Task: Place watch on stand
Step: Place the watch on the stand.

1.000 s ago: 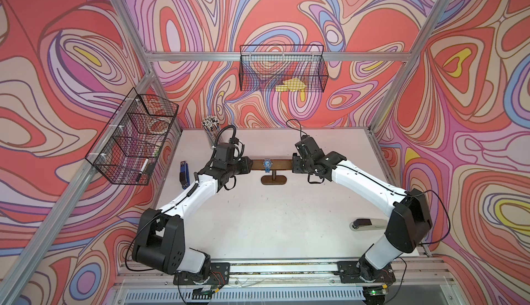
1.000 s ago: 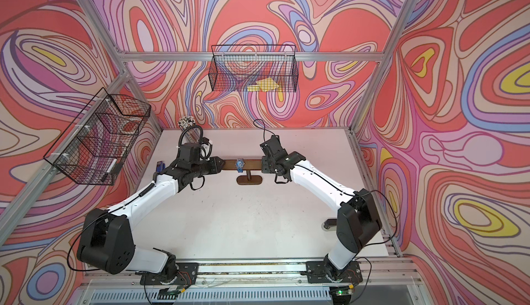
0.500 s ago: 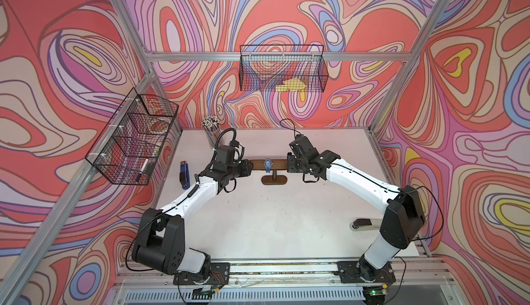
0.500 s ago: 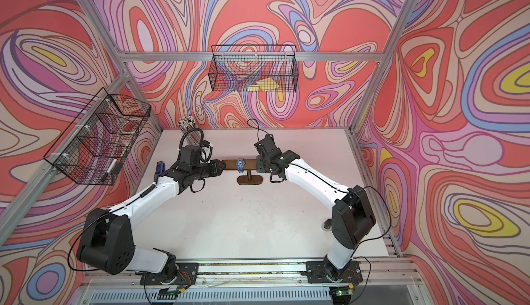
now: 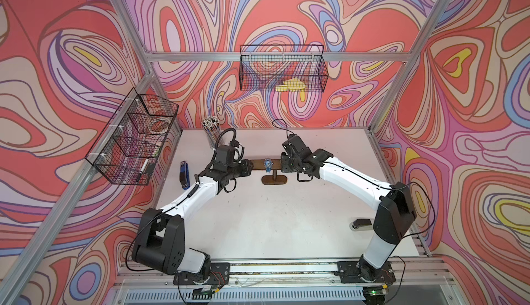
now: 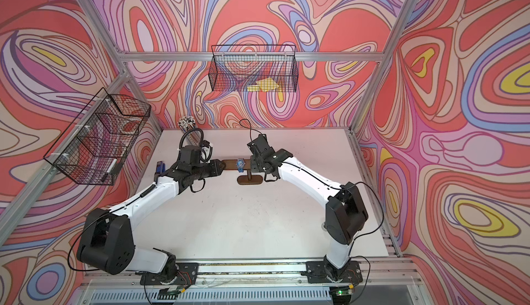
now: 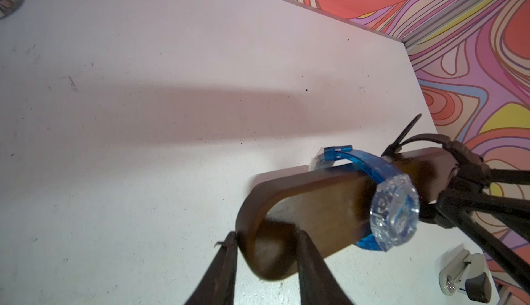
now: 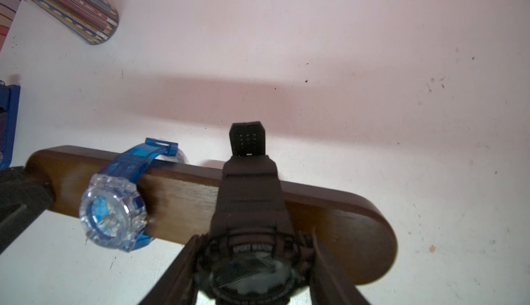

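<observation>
The stand (image 5: pixel 258 163) is upright near the middle of the white desk (image 5: pixel 258 217). In both top views its long, flat top bar runs level from side to side, one rounded end toward each arm, and the oval base (image 6: pixel 250 179) beneath lies along the same line. The left tool (image 7: pixel 265 237) is clamped on the bar's left end: in the left wrist view one finger (image 7: pixel 226 260) presses against the edge of that rounded end and the other (image 7: pixel 309 260) lies against its opposite face. A blue watch (image 8: pixel 113 217) with a clear case is already wrapped round the bar, near the middle in a top view (image 5: pixel 267 164). Its strap crosses the bar's length and its dial faces out from the near side. The right tool (image 8: pixel 254 236) grips the black watch (image 8: pixel 249 197) by the two sides of its case. The dial faces the wrist camera and sits at the near edge of the bar, between the blue watch and the bar's right end. The black strap lies over the top of the bar, square to the bar's long axis, and its free end sticks out past the far edge. Whether the strap is closed underneath cannot be told. In both top views the two tools face each other along the bar, with the blue watch (image 6: pixel 240 164) between them.
</observation>
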You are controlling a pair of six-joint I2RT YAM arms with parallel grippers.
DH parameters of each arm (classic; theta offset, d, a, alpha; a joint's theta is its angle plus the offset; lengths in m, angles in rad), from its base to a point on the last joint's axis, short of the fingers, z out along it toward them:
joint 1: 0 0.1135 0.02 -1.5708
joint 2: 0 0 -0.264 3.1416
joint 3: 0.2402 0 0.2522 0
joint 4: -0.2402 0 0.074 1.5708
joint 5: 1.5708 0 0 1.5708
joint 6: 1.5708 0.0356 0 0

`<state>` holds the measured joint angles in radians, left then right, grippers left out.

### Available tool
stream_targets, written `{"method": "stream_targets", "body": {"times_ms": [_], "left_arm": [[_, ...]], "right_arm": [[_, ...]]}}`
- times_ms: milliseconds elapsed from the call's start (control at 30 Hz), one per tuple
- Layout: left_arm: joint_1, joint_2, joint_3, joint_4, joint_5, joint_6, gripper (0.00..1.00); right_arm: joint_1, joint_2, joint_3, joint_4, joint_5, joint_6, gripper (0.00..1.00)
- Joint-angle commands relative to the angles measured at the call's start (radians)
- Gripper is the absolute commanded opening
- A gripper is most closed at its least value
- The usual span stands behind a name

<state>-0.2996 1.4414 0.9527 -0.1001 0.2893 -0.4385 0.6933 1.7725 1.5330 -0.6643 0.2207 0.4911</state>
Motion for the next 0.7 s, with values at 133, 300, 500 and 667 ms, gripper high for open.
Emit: {"method": "stream_targets", "body": {"times_ms": [133,300,500,667], "left_arm": [[0.002,-0.009,-0.006,0.023,0.023,-0.009,0.36],[0.002,-0.014,-0.008,0.021,0.024,-0.008,0.36],[0.002,-0.019,-0.011,0.017,0.024,-0.004,0.36],[0.002,-0.024,-0.013,0.017,0.024,-0.006,0.36]], "right_arm": [[0.021,0.040,0.024,0.004,0.010,0.006,0.43],[0.030,0.047,0.027,0.000,0.020,0.013,0.43],[0.036,0.044,0.021,-0.001,0.034,0.018,0.45],[0.040,0.042,0.020,-0.003,0.035,0.018,0.51]]}}
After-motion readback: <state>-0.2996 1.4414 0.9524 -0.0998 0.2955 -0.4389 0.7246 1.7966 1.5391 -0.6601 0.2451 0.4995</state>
